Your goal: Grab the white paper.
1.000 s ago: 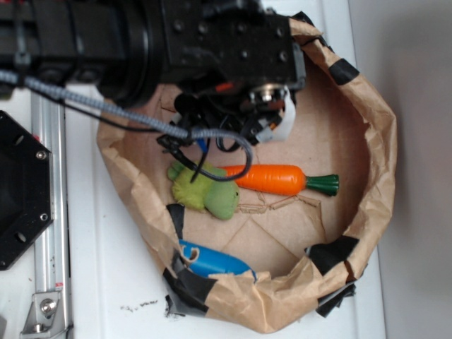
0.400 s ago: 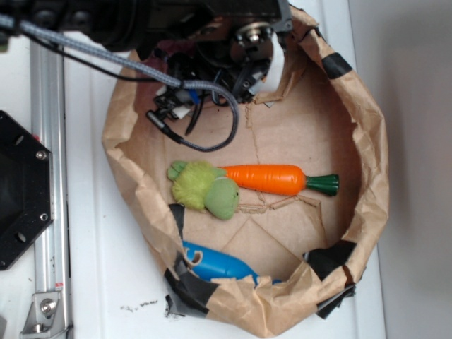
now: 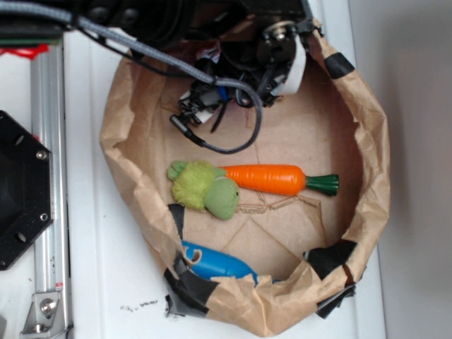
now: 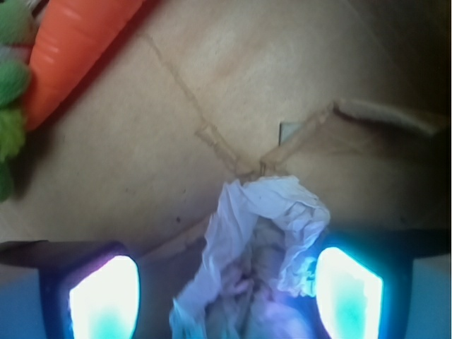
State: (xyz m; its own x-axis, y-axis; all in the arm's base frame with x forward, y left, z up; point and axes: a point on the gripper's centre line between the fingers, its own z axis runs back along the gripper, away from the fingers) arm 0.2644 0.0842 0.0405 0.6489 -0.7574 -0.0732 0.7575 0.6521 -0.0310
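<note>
In the wrist view the white paper [image 4: 261,233], a crumpled wad, lies on the brown floor between my two glowing fingers. My gripper [image 4: 226,286] is open: the right finger [image 4: 348,293] is close to the paper's edge, while a gap separates the left finger [image 4: 104,300] from it. In the exterior view my gripper [image 3: 282,67] hangs over the back of the brown paper basin [image 3: 367,141], and the arm hides most of the white paper there.
An orange toy carrot [image 3: 272,178] and a green plush toy [image 3: 205,189] lie mid-basin; the carrot [image 4: 70,53] shows at the wrist view's upper left. A blue object [image 3: 215,263] rests by the front wall. Black cables [image 3: 226,120] dangle below the arm. A metal rail [image 3: 49,212] runs along the left.
The arm has moved toward the basin's back wall, then shifted slightly right. The carrot, the plush toy and the blue object have stayed put.
</note>
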